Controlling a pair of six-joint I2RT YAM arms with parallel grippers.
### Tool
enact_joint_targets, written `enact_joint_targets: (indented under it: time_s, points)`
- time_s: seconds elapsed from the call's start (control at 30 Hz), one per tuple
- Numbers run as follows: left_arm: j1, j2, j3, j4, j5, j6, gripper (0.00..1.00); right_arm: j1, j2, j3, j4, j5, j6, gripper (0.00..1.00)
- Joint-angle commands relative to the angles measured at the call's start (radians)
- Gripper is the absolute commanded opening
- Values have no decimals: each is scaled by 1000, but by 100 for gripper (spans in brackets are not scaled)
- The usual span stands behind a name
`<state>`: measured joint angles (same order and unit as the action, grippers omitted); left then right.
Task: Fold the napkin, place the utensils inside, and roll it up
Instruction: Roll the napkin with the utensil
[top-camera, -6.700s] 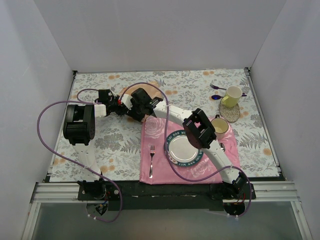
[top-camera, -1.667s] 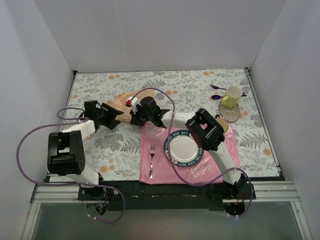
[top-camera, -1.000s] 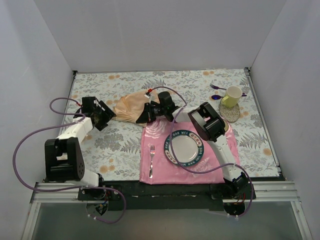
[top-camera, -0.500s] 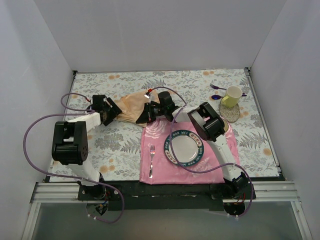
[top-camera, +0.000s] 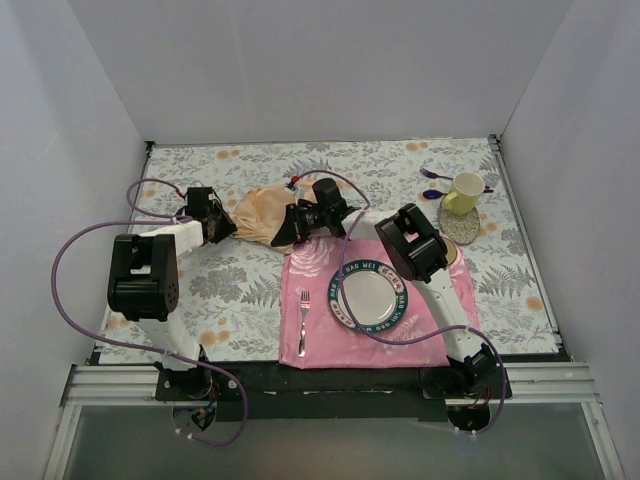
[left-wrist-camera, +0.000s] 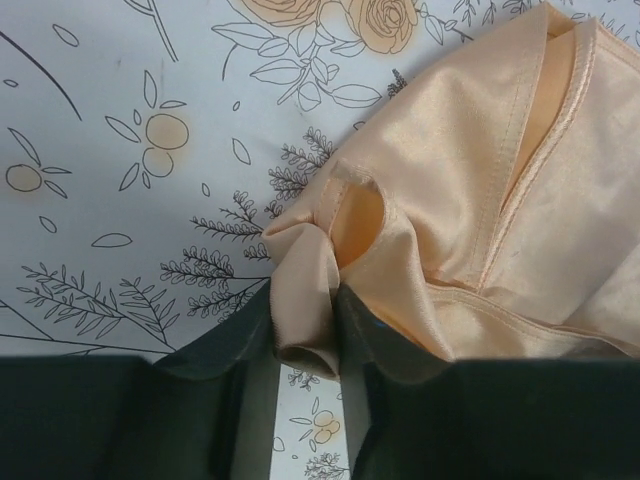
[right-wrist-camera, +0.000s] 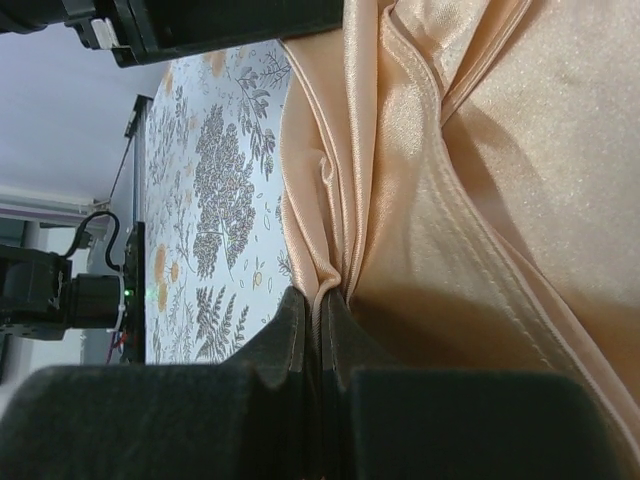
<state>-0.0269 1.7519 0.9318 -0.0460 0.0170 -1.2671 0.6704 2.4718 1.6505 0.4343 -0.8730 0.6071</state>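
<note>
The napkin (top-camera: 258, 212) is seen bunched in 1 crumpled heap on the floral tablecloth (top-camera: 230, 290), at 11 o'clock from the plate (top-camera: 368, 296) and just beyond the pink placemat (top-camera: 312, 345). Its 9 o'clock corner is pinched between the fingers of the left gripper (top-camera: 224, 229), which are closed onto a gathered fold. At the heap's 4 o'clock edge, a hem fold is clamped by the right gripper (top-camera: 282, 234), whose 2 fingers are pressed together. A silver fork (top-camera: 303, 318) is laid on the placemat at the plate's 9 o'clock.
</note>
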Motion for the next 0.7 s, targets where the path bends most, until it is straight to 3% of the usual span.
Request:
enact_joint_targets:
  time_s: [0.0, 0.03, 0.1, 0.33, 0.47, 0.57, 0.6, 0.67]
  points:
    - [7, 26, 42, -123, 58, 115, 20, 21, 33, 60, -179, -14, -162, 1]
    - [22, 29, 64, -158, 75, 124, 10, 21, 33, 69, -210, -11, -190, 1]
    - [25, 24, 79, -187, 81, 147, 7, 29, 32, 89, -282, -7, -263, 1]
    - [59, -48, 98, -288, 124, 167, 11, 60, 12, 48, -249, -75, -264, 1]
    - [94, -72, 69, -331, 185, 120, 43, 72, 7, -1, -117, -89, -157, 1]
    - [114, -170, 12, -331, 156, 74, 57, 69, 15, -9, -45, -93, -72, 1]
    - [119, -221, -11, -333, 147, 58, 71, 69, 18, -14, -31, -87, -55, 1]
    - [119, -276, -42, -325, 152, 0, 76, 67, 19, -26, 42, -87, 20, 1]
